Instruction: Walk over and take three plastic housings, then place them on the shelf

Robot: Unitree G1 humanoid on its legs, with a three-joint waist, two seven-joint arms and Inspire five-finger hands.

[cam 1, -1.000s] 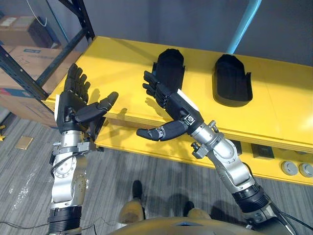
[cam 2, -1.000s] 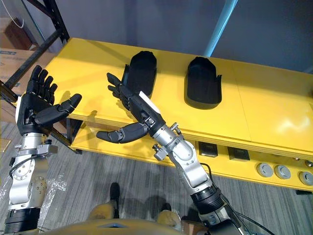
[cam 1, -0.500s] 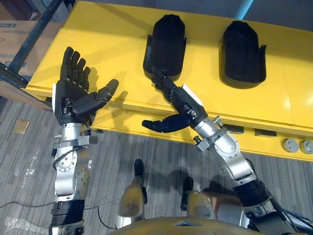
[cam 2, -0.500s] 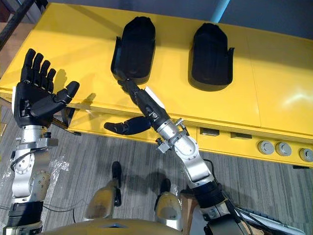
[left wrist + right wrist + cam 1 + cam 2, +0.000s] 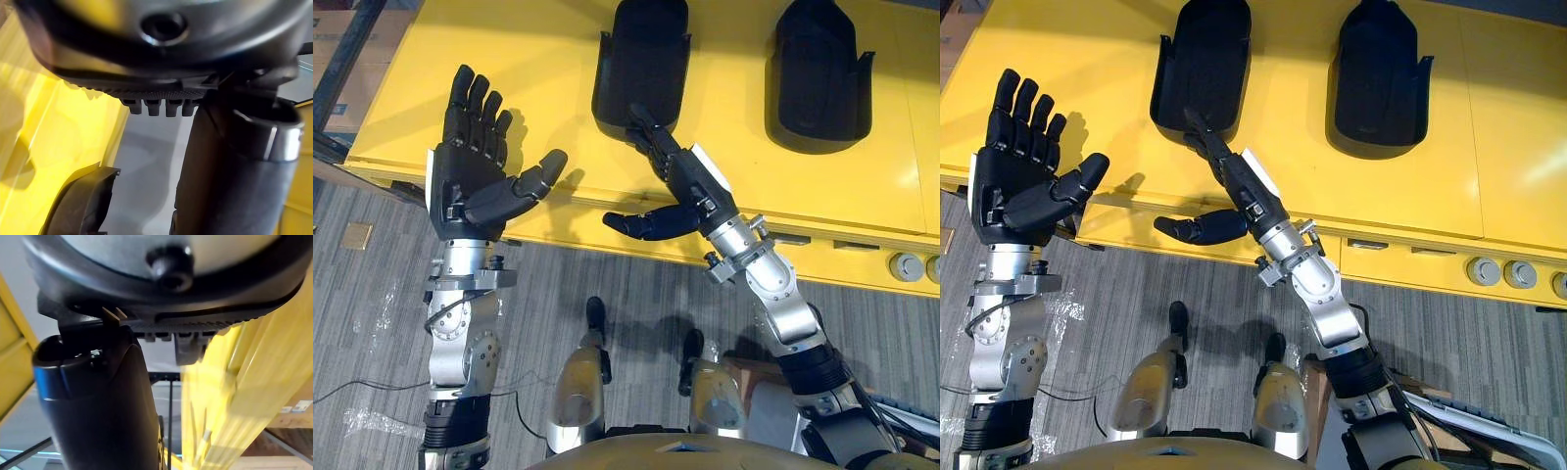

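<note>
Two black plastic housings lie on the yellow table [image 5: 509, 59]: one [image 5: 641, 61] near the middle and another [image 5: 818, 69] to its right. My right hand [image 5: 680, 181] reaches over the table's front edge, open, with straight fingers pointing at the near end of the middle housing and the thumb hanging below the edge. Whether the fingertips touch the housing I cannot tell. My left hand [image 5: 470, 181] is raised palm up and open in front of the table's left part, holding nothing. The left wrist view shows the edge of a black housing [image 5: 80, 205].
A lower yellow shelf under the tabletop carries dark boxes and round grey objects [image 5: 906, 266] at the right. A dark shelf post [image 5: 347, 59] and cardboard boxes stand beyond the table's left end. Grey carpet floor [image 5: 372, 323] lies below.
The camera has moved closer and tilted down over the table. My right hand has stretched farther toward the middle housing. My left hand stays raised and open.
</note>
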